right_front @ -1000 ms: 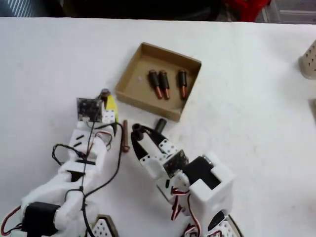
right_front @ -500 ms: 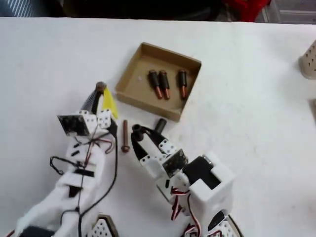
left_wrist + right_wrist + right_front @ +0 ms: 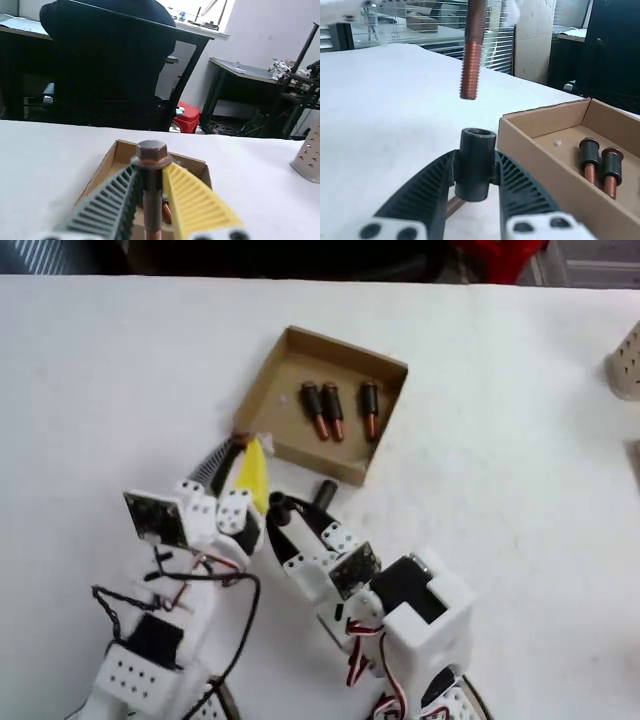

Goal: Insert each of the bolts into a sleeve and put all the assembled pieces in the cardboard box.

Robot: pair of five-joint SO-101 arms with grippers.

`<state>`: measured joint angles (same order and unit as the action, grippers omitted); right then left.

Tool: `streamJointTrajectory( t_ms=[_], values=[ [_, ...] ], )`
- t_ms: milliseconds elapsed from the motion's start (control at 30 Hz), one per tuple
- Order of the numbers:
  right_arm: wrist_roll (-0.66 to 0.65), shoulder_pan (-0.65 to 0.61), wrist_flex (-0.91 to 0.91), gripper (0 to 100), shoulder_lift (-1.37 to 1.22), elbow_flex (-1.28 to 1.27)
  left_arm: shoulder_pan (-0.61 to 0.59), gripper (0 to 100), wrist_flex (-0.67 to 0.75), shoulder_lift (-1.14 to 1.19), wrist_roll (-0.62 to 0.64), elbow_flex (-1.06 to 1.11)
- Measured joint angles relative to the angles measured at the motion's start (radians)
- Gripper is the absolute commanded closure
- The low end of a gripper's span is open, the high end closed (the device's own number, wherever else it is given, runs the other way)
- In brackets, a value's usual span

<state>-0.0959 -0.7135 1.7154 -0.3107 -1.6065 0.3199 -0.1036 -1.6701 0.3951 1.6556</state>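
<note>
Beyond the far edge of your white desk (image 3: 90, 370), locate a black mesh chair (image 3: 110, 65), a red container (image 3: 186, 116) on the floor, a dark side table (image 3: 240, 70) against a pale wall (image 3: 260, 30), and slatted window blinds (image 3: 492, 47).

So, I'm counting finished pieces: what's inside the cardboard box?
Three sleeved bolts lie in the cardboard box. The left gripper and its bolt cover the box's near-left corner, hiding that bit.
</note>
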Motion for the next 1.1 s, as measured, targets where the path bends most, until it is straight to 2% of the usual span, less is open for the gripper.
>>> streamJointTrajectory(
  t_ms=[100,267,533,1100],
  values=[
    [0.0,-0.021,0.0,98.2,0.0,0.0,0.037,98,-0.086,-0.115,0.0,0.0],
    [0.0,-0.028,0.0,98.2,0.0,-0.011,0.044,98,-0.086,-0.126,0.0,0.0],
    [0.0,-0.028,0.0,98.2,0.0,-0.011,0.043,98,0.057,-0.012,0.0,0.046],
    [0.051,-0.069,0.0,98.2,0.0,-0.011,0.043,98,0.084,0.031,0.0,0.048]
  ],
)
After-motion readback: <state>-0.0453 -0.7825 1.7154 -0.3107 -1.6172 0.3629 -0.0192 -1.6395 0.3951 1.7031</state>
